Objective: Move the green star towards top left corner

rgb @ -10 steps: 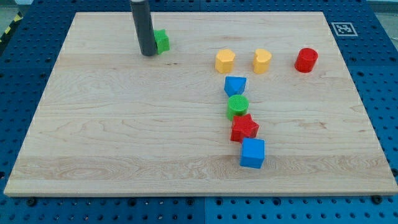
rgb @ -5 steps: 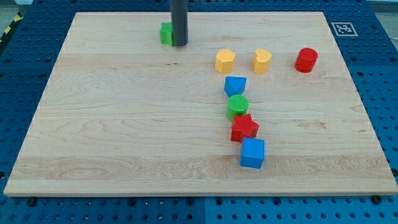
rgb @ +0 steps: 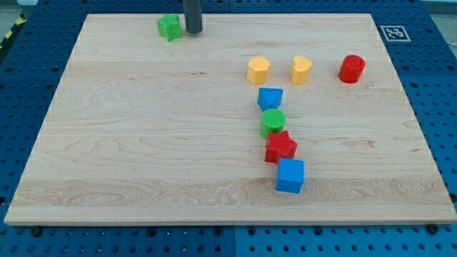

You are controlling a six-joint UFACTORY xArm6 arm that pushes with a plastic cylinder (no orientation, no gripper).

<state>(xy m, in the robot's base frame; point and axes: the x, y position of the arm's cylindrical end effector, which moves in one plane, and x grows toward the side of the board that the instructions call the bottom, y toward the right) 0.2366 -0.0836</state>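
Observation:
The green star [rgb: 169,27] lies near the top edge of the wooden board [rgb: 143,143], left of the middle. My dark rod comes down from the view's top, and my tip [rgb: 193,31] rests on the board just to the right of the star, close to it or touching it.
Two yellow blocks [rgb: 258,70] [rgb: 301,69] and a red cylinder [rgb: 351,68] form a row at the upper right. Below them run a blue block [rgb: 270,98], a green cylinder [rgb: 273,122], a red star [rgb: 280,147] and a blue cube [rgb: 290,175].
My tip went from the star's left side round to its right side, then moved up and left. The green star slid up and to the left, nearer the top edge.

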